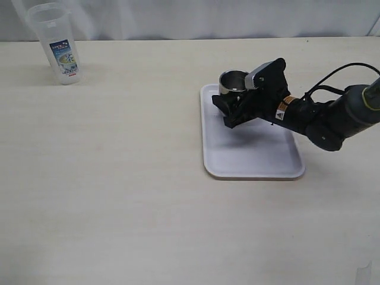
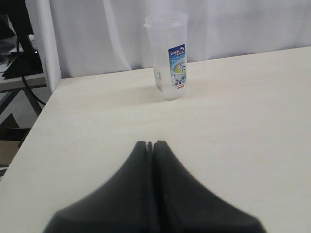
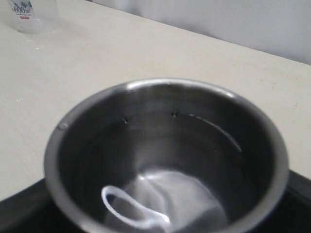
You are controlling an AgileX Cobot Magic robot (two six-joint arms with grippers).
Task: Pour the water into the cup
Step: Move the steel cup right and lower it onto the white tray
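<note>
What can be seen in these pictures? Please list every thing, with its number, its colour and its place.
cup: one, brushed steel, just above the tray's far left corner, between the right gripper's jaws.
tray: one, white, on the table, right of the middle in the exterior view.
jug: one, clear plastic with a blue label, upright near the table's far left corner.
table: one, pale beige.
curtain: one, white, behind the table.
right gripper: one, black, around the cup; whether it presses the cup cannot be told.
left gripper: one, black, shut, empty, over the table, facing the jug; outside the exterior view.
</note>
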